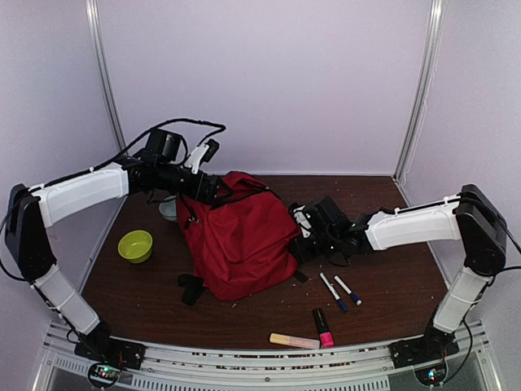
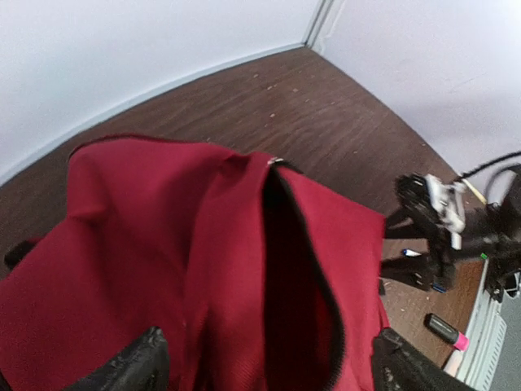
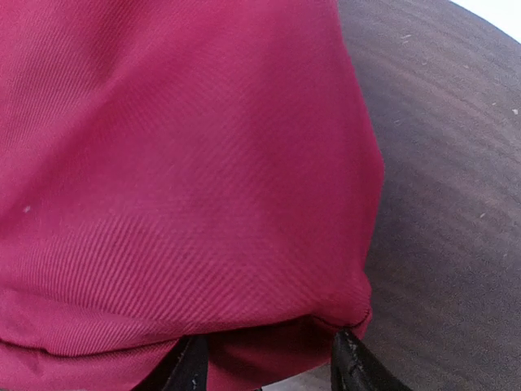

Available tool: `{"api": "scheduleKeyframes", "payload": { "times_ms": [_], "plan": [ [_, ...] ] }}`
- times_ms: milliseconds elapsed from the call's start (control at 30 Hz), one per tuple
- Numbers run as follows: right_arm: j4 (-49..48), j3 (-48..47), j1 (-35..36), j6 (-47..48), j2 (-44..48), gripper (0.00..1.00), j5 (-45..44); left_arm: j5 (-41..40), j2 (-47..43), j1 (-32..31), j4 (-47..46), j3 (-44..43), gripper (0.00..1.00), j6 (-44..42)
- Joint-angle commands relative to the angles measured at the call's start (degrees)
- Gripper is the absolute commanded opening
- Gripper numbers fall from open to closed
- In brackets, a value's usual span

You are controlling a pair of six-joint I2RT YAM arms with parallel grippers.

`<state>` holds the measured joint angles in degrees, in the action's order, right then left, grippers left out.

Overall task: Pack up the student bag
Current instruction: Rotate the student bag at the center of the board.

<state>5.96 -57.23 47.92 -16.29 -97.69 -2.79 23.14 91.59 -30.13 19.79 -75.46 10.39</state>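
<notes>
Here, the left end effector hangs released, jaws spread wide over the unzipped mouth of the student bag, slumped in the middle of the surface. The right end effector sits half-open around a fold of the bag's side; whether it grips, I cannot tell.

Robot test cell in a lab, seen from above.

Plain pale wall panels held by slim metal posts box in a dark wood-grain table on three sides. Two white-and-black robot arms, the left arm and the right arm, are bolted to a ribbed metal rail along the near edge, with loose black cables and small circuit boards showing lit dots. On the table lie the student bag, a green bowl and a few pens.
</notes>
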Motion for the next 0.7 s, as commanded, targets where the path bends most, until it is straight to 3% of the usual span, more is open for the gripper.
{"api": "scheduleKeyframes", "payload": {
  "times_ms": [0, 133, 333, 433, 533, 667],
  "plan": [
    [-0.2, -4.81, -6.09, 1.96, -0.67, 0.53, -5.17, 7.19, -6.45, 1.57, 2.07, -5.46, 0.94, -4.08],
    [0.49, -4.28, -6.96, 4.04, 2.95, 0.54, -3.94, 5.83, -2.05, 8.62, 3.68, -7.88, 0.94, -2.15],
    [-0.14, 3.67, -6.65, -1.86, 7.64, 0.57, 3.32, -2.66, 14.36, 13.33, 13.11, -16.98, 0.71, -4.2],
    [-7.66, 10.61, -5.83, -8.03, 8.01, 0.57, 7.84, -6.33, 16.3, 13.27, 10.59, -14.73, 0.66, -4.33],
    [-9.87, 11.14, -5.13, -10.83, 4.39, 0.57, 11.92, -5.31, 16.09, 12.83, 9.41, -11.72, 0.5, -3.16],
    [-9.57, 6.56, -6.3, -9.85, -0.81, 0.57, 12.83, -3.63, 6.32, 7.74, -1.11, 3.7, 0.46, -0.22]
  ]
}}
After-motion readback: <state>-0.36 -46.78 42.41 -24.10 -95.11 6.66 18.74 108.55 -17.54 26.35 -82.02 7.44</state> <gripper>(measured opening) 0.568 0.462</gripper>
